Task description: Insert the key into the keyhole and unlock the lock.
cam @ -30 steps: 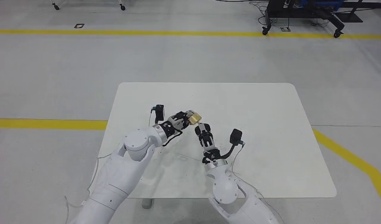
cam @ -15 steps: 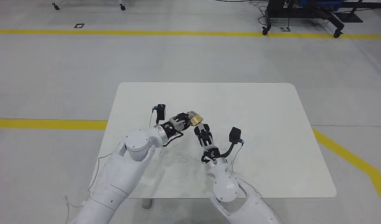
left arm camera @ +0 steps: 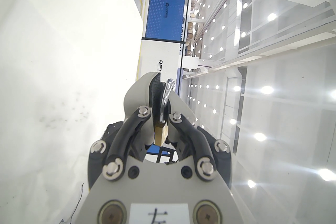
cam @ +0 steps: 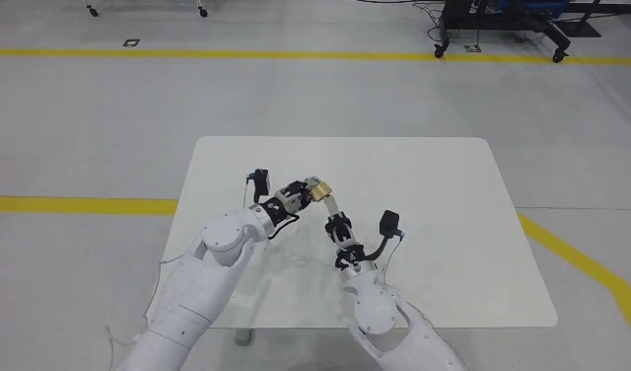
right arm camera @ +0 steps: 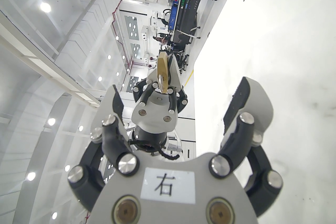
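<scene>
My left gripper (left arm camera: 160, 101) is clamped on the small brass padlock (right arm camera: 162, 70), held above the white table (cam: 444, 174). My right gripper (right arm camera: 179, 93) stands apart, empty. Judged hard, smooth, dense: grip the flat sides.

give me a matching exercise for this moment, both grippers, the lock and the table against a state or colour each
Things:
1. left gripper
2. right gripper
3. lock
4. table

States or colours:
a. white
b. open, holding nothing
c. brass-coloured
d. shut on the lock

Pairs: 1-d, 2-b, 3-c, 4-a
</scene>
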`<state>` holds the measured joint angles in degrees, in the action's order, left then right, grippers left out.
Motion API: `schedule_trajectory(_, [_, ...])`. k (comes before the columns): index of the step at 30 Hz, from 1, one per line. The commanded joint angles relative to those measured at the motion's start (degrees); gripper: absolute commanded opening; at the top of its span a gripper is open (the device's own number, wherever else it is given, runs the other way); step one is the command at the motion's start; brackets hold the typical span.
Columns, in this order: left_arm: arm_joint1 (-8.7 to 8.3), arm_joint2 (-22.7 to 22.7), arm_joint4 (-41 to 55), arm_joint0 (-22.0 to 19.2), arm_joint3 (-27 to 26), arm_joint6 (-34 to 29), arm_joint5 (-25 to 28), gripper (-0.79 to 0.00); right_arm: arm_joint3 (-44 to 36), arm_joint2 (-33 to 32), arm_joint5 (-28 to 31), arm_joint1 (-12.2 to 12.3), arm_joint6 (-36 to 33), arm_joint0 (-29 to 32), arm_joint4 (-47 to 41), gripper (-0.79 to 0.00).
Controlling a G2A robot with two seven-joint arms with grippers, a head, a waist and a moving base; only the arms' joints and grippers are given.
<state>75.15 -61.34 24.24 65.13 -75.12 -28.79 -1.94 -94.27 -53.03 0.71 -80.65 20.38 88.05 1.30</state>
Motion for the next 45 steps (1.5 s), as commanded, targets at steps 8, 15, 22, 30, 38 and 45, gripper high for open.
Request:
schedule_trajectory(8, [-0.15,-0.67,-0.74,1.19,-0.88,-1.4,2.91,-0.785,-2.45,-10.73,3.2,2.54,-34.01,2.87,-22.44,-0.428])
schedule_trajectory(15, [-0.26,-0.8,-1.69,1.52,-1.25,-3.07,4.37,-0.785,-1.31,-13.53,1.98,2.88,-37.64,2.01,-27.86,-0.443])
schedule_trajectory(22, [-0.36,-0.93,-2.74,2.12,-1.77,-3.7,5.49,-0.785,-0.8,-13.56,1.65,2.81,-36.56,1.5,-28.64,-0.477])
schedule_trajectory(30, [-0.39,-1.22,-2.76,2.59,-2.13,-3.83,6.03,-0.785,0.06,-13.68,0.52,2.63,-34.8,0.8,-30.76,-0.72])
schedule_trajectory(38, [-0.39,-1.19,-3.48,2.71,-2.37,-3.97,6.45,-0.785,1.04,-13.71,-1.29,2.54,-37.6,0.22,-35.48,-0.785])
schedule_trajectory(45, [-0.4,-1.12,-4.8,3.03,-2.76,-3.56,7.73,-0.785,5.8,-16.49,-9.44,2.61,-49.96,-1.95,-52.83,-0.785])
